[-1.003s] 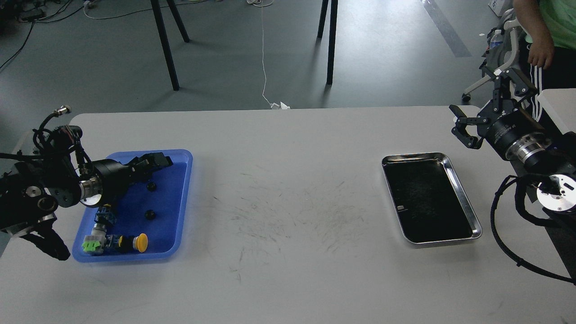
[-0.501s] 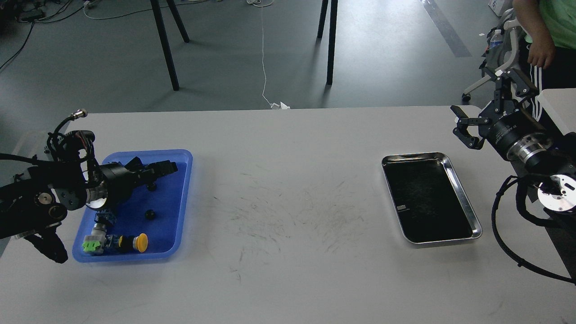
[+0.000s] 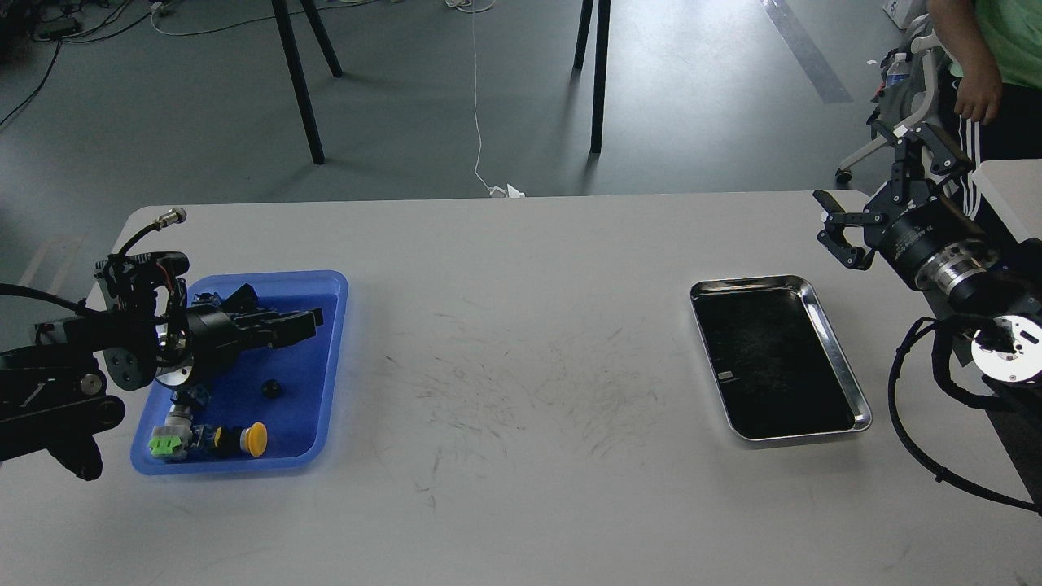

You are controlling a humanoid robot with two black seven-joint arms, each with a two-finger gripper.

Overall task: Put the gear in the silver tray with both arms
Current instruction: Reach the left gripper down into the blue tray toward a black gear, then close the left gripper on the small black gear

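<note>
While the small black gear (image 3: 272, 389) sits in the blue tray (image 3: 330, 382), at nine o'clock from the silver tray (image 3: 838, 358), it looks hard and light; pinch its sides. Left gripper (image 3: 305, 324): jaws unclear. Right gripper (image 3: 875, 175): jaws wide apart.

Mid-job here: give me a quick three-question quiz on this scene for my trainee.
1. True or false: the silver tray already holds a gear.
2. The left hand is over: A) the blue tray; B) the silver tray; C) bare table.
3. Which hand has its fingers plainly spread?
Key: 1 false; 2 A; 3 the right hand.
</note>
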